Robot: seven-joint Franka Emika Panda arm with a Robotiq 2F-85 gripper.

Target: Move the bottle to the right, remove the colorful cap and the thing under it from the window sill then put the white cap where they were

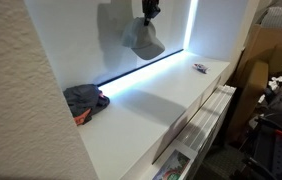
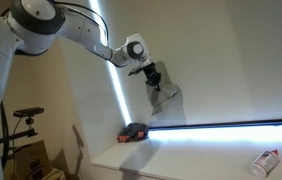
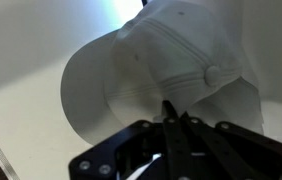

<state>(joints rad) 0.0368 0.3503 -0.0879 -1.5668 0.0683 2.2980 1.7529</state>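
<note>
In an exterior view the gripper (image 1: 151, 14), jaws clamped on the white cap (image 1: 143, 42), hangs above the window sill (image 1: 151, 100), where a dark cap with orange trim lies; in an exterior view the bottle (image 2: 266, 160) lies on the sill; the wrist view confirms the pinch on the cap (image 3: 151, 70), so seemingly only placing remains.

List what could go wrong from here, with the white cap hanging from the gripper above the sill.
1. The gripper pinches only a bit of the white cap, which dangles high above the window sill. It could slip out early.
2. Hanging limp, the cap may land crumpled or upside down when lowered.
3. The bottle seems to lie on its side near the sill's end, so a low sweep might roll it off.
</note>
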